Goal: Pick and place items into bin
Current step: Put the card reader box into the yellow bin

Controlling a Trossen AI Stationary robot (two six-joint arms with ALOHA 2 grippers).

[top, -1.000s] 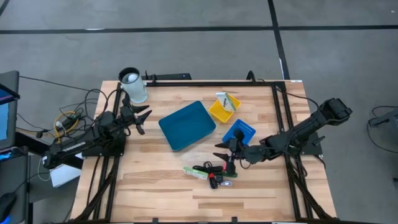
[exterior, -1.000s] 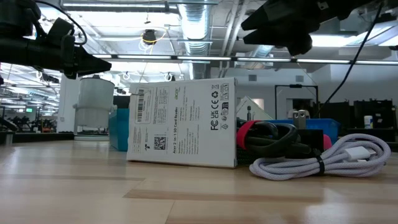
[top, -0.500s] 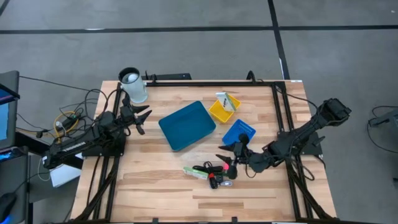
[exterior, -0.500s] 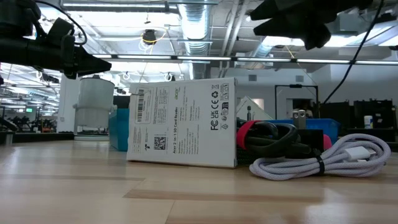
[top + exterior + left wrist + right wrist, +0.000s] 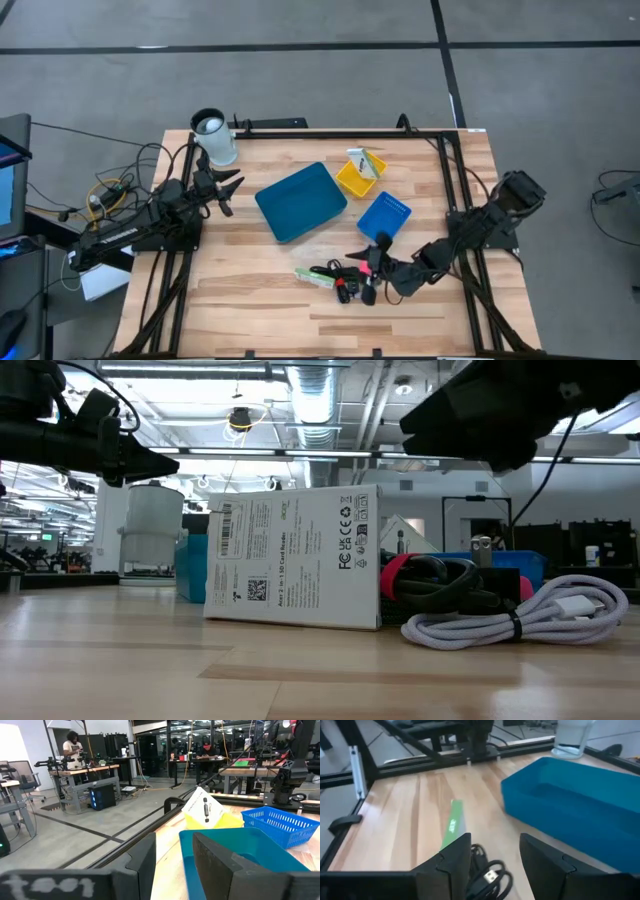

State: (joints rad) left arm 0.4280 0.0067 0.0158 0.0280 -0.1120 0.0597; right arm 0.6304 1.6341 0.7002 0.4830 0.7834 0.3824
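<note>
Now: right gripper (image 5: pixel 367 268) over the items (image 5: pixel 338 280), a little in front of the tabletop's middle.
Fingers parted, empty; tangled cable (image 5: pixel 492 879) could snag and drag neighbours; left gripper (image 5: pixel 228 190) parted, waiting by the left edge.

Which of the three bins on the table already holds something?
The small yellow bin: a white packet leans in it. The large teal bin and the blue mesh bin show nothing inside.

Wooden table (image 5: pixel 240 290), white cylindrical container (image 5: pixel 217 140) at its far left corner, person (image 5: pixel 73 746) at a distant workbench
</note>
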